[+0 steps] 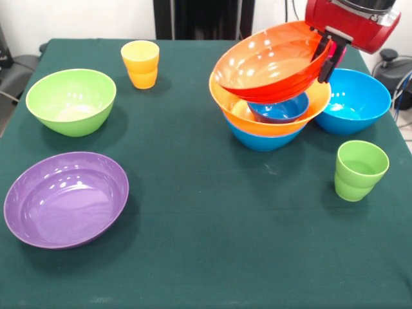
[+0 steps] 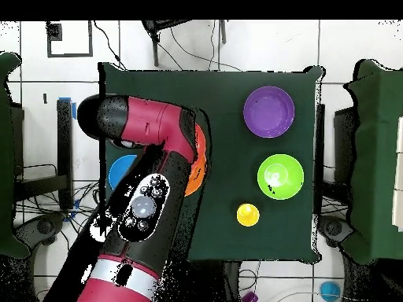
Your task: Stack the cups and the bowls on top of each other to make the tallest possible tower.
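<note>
- Front view: the gripper [image 1: 326,56] was clamped on the right rim of the orange-red bowl [image 1: 270,61], holding it tilted just above the tower [image 1: 267,119]; the small blue bowl [image 1: 278,109] sat directly beneath.
- Overhead view: the arm [image 2: 149,197] hid the tower, only the bowl's orange edge showing.

Bright, even indoor light is falling from above, and both views are staying clear and in focus. White glare spots are shining on the glossy purple bowl [image 1: 65,199], the lime green bowl [image 1: 71,101] and the orange-red bowl [image 1: 270,62]. Soft, short shadows are lying on the dark green table [image 1: 212,244] beside each vessel, including the light green cup [image 1: 360,170]. The cloth is reflecting almost nothing.
</note>
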Robot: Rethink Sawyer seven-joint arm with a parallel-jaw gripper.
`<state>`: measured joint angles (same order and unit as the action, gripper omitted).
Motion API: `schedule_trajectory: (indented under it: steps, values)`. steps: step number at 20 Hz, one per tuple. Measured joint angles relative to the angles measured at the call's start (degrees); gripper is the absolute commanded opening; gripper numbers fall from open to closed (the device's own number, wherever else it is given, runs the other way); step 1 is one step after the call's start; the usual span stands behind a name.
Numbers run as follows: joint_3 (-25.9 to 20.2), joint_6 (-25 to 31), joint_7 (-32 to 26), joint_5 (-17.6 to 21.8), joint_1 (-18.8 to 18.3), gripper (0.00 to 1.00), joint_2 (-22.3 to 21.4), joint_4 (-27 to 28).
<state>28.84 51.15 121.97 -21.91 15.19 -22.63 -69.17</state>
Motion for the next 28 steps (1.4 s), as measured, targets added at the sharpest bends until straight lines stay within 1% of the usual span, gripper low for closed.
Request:
schedule_trajectory:
  steps: [7, 13, 22, 28]
  values:
    - [0.0, 0.0, 0.0, 0.1, 1.1, 0.00, 0.0, -0.1]
    - [0.0, -0.2, 0.0, 0.2, 1.2, 0.00, 0.0, -0.3]
    - [0.0, -3.6, 0.0, 0.2, 1.2, 0.00, 0.2, -1.3]
    - [0.0, -4.6, 0.0, 0.2, 1.3, 0.00, 0.9, -1.5]
